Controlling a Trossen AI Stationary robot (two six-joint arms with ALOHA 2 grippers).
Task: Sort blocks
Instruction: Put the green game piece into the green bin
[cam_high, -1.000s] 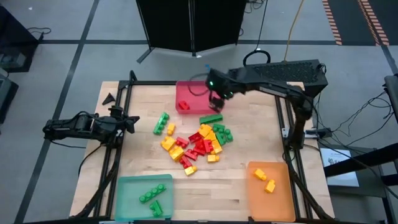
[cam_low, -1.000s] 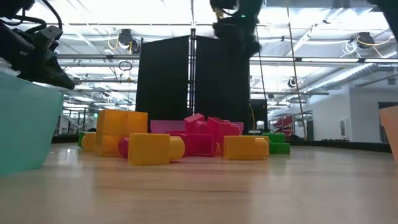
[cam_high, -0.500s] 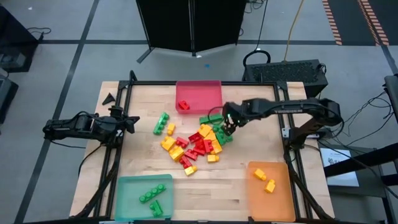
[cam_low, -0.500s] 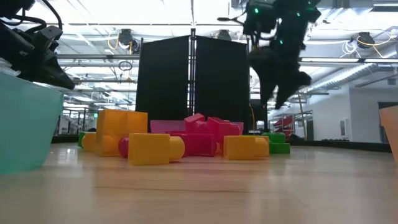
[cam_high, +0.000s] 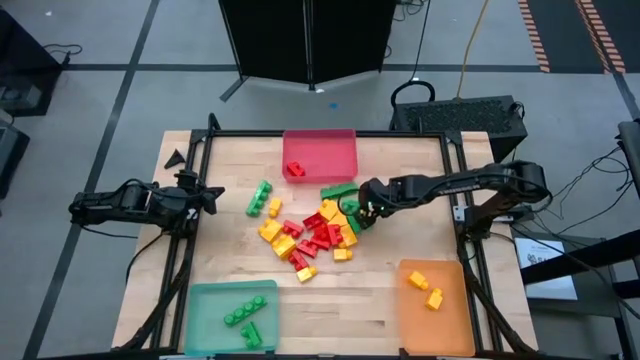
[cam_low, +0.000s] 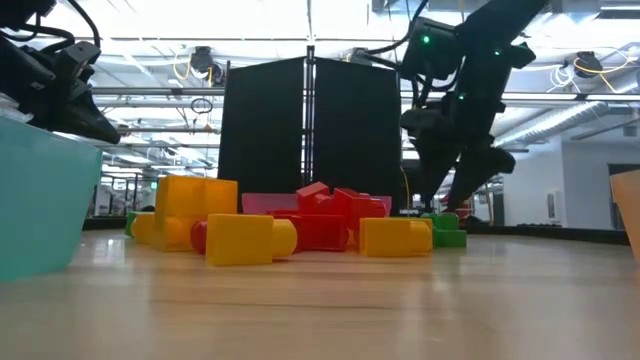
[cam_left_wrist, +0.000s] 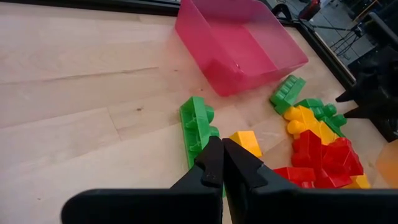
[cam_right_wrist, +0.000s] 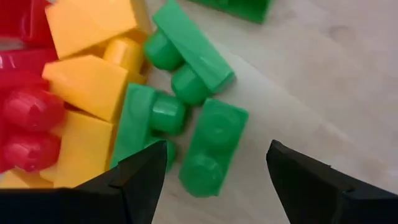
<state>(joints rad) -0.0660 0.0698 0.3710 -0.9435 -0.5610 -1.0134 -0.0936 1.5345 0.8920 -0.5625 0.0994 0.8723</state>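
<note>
We hang our right gripper (cam_high: 362, 203), fingers spread wide and empty, over the green blocks (cam_right_wrist: 208, 146) at the right edge of the central pile (cam_high: 315, 228). Next we should drop and pinch one brick. Our left gripper (cam_left_wrist: 221, 163), fingers pressed together, waits at the table's left edge.

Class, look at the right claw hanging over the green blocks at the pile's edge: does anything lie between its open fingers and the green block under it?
Nothing visible does. The right claw is open above a small green block on bare table. Other green blocks and yellow blocks crowd one side, touching or nearly so.
</note>
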